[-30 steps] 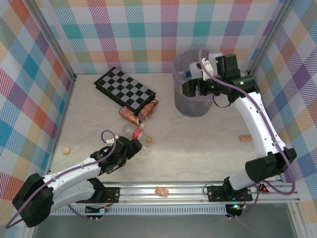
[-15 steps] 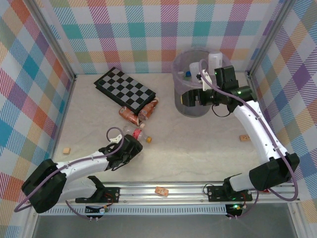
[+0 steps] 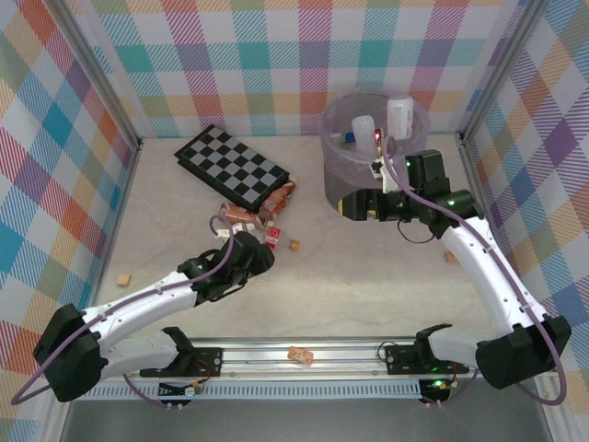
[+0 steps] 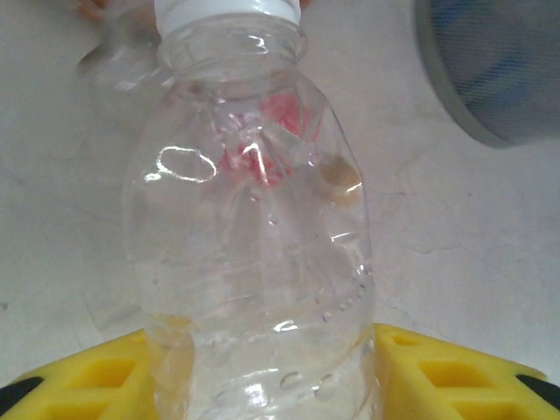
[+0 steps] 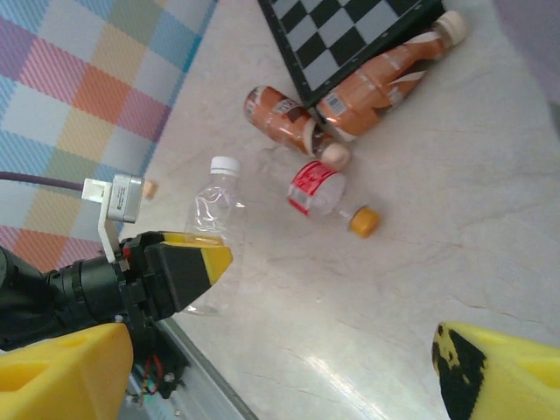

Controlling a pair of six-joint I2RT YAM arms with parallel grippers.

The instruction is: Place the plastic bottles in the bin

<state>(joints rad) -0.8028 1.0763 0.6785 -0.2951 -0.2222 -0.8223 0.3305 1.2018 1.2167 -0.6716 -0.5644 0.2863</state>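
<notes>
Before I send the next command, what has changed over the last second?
The left gripper reached forward and its jaws began closing on the clear bottle, which lies on the table. The right gripper drew back from over the bin toward the near side, jaws open and empty. The red-label bottle was nudged slightly rightward. The checkerboard, orange-brown bottles and bin stayed put.
</notes>
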